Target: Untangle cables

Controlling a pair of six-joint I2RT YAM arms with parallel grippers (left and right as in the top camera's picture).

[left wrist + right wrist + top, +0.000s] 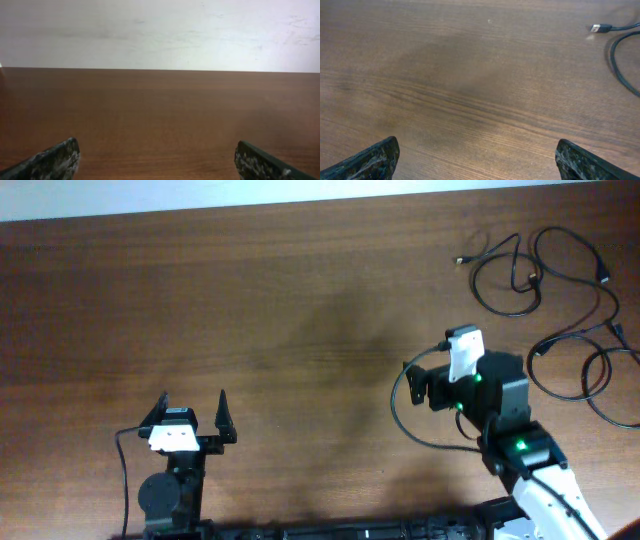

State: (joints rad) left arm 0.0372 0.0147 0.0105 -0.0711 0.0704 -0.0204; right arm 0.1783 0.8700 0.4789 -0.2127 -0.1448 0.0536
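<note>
Cables (605, 28) lie looped, perhaps tangled, beyond the right end effector (477, 162).

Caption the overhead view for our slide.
Thin black looped cables lie far right on brown wooden table; left gripper, right gripper open.

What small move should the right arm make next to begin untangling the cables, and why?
Probably swing the right gripper toward the cables. Its jaws are open and empty above the table; only a USB plug and a cord's arc show at its view's edge, while the left gripper sits farther away.
</note>
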